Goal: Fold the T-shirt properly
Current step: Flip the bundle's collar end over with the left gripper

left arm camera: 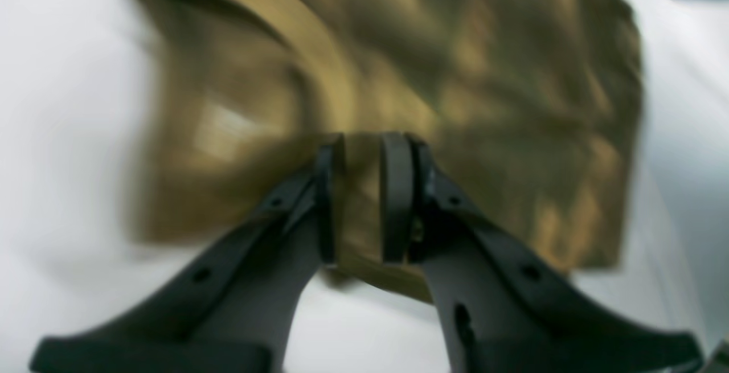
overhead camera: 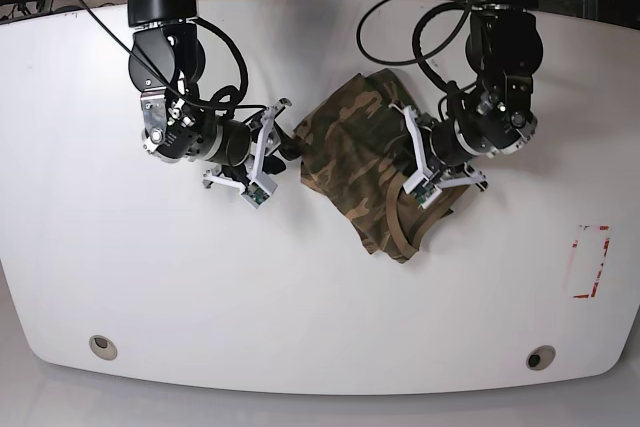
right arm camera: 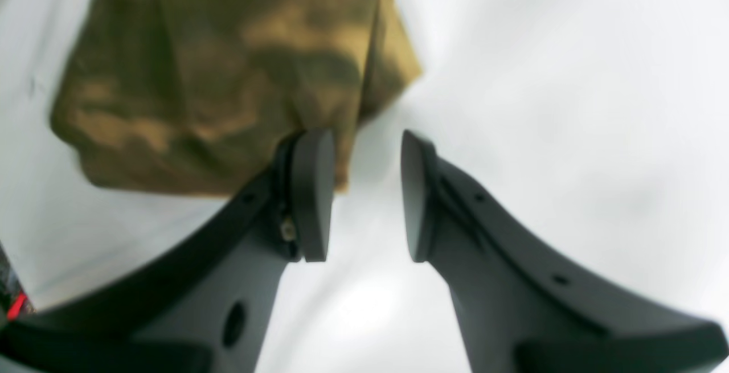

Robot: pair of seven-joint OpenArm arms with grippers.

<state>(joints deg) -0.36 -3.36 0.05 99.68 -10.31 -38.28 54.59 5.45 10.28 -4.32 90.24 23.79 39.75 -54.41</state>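
Black pads of the left gripper (left arm camera: 361, 199) pinch a fold of the T-shirt (left arm camera: 455, 94) (camouflage, tan neck band), which spreads beyond the claw on the white table (overhead camera: 120, 277). Farther across, the right gripper (right arm camera: 367, 196) stands parted, empty, cloth just beside its tips.

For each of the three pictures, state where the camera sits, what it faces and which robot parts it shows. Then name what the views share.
Left wrist: behind the left gripper, facing the T-shirt pinched in its jaws.
Right wrist: behind the right gripper, jaws apart over the white table, beside the shirt.
Base: overhead, facing down on both arms.
Shared: all three show the shirt and table.
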